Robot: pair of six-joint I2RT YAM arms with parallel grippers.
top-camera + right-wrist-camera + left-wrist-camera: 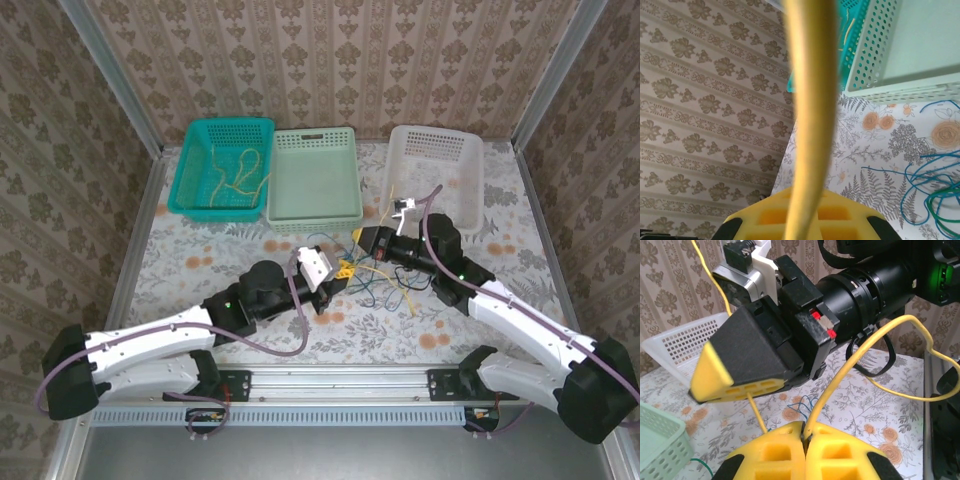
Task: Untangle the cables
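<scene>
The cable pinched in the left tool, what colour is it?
Yellow cable, clearest in the left wrist view.

yellow cable (810, 100): smooth, slightly glossy sheath. pads (775, 452): matt yellow plastic, cored. baskets (315, 215): perforated plastic in teal, green and white. arm shells (150, 345): glossy white plastic, wrists matt black. rail (340, 385): bare brushed metal. table cover (200, 265): matt floral print.

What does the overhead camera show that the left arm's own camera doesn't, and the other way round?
Overhead: the teal basket, and the left arm and right arm whole, down to their bases. Left wrist: close up, the left gripper shut on a yellow cable. Both: the right gripper, the white basket and the pale green basket.
</scene>
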